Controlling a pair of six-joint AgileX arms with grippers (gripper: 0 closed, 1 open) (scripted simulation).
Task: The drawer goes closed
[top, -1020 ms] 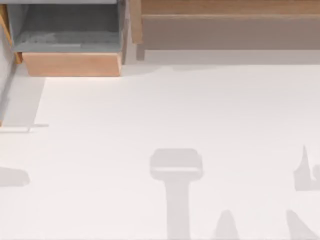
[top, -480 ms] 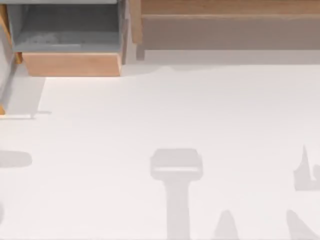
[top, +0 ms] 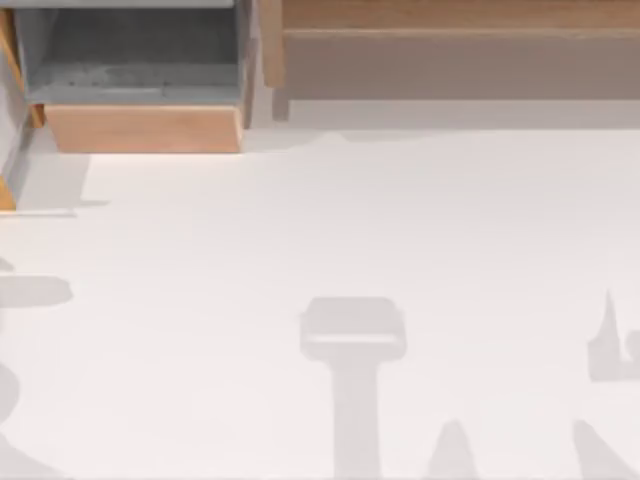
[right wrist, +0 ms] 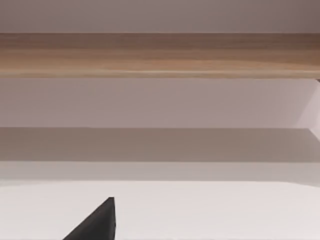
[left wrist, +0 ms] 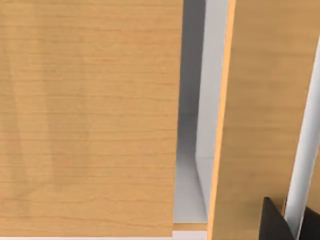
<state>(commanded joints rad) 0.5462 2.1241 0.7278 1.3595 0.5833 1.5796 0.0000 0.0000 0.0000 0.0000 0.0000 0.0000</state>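
Note:
The drawer (top: 140, 128) stands pulled out at the table's far left, its light tan front panel facing the table and its grey floor (top: 130, 60) open to view. In the left wrist view the same tan front panel (left wrist: 90, 120) looms close, and the dark fingers of my left gripper (left wrist: 274, 224) show at the picture's edge, at the panel's silver bar handle. A dark part of my right gripper (right wrist: 97, 224) hangs over the white table, well short of the furniture.
A long wooden shelf (top: 450, 20) with a brown-grey recess runs along the far right, also seen as shelf (right wrist: 160, 55). A wooden upright (left wrist: 260, 100) stands beside the drawer across a narrow gap. Arm shadows lie on the white table (top: 320, 220).
The left arm's shadow at the table's left edge has crept farther toward the drawer. The drawer itself and the right arm's shadow have not moved.

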